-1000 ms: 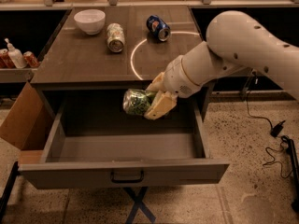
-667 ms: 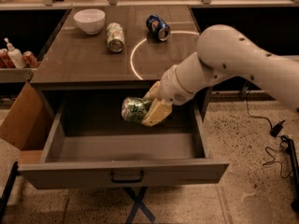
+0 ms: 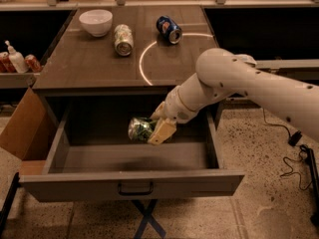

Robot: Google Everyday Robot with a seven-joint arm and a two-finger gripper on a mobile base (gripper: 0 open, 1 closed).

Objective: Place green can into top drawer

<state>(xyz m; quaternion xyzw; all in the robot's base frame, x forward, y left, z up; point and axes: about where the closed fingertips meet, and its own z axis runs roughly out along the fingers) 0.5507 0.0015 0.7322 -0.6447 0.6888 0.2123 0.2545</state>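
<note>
The green can [image 3: 140, 129], mottled green with a silver end, lies sideways in my gripper [image 3: 153, 128]. The gripper is shut on it and holds it inside the open top drawer [image 3: 130, 159], toward the back and a little above the floor. The drawer is pulled far out; its front panel [image 3: 134, 185] with a small dark handle [image 3: 135, 188] faces the camera. My white arm reaches in from the right, over the drawer's right side.
On the table top [image 3: 89, 63] stand a white bowl [image 3: 95, 22], a pale can [image 3: 123, 39] lying on its side and a blue can [image 3: 169, 29]. A cardboard box flap [image 3: 22, 126] is at the drawer's left. Bottles [image 3: 16, 59] sit on a left shelf. Cables [image 3: 294, 153] lie on the floor at right.
The gripper with the green can has moved down and deeper into the open drawer, the arm lowering with it. The things on the table top have not moved.
</note>
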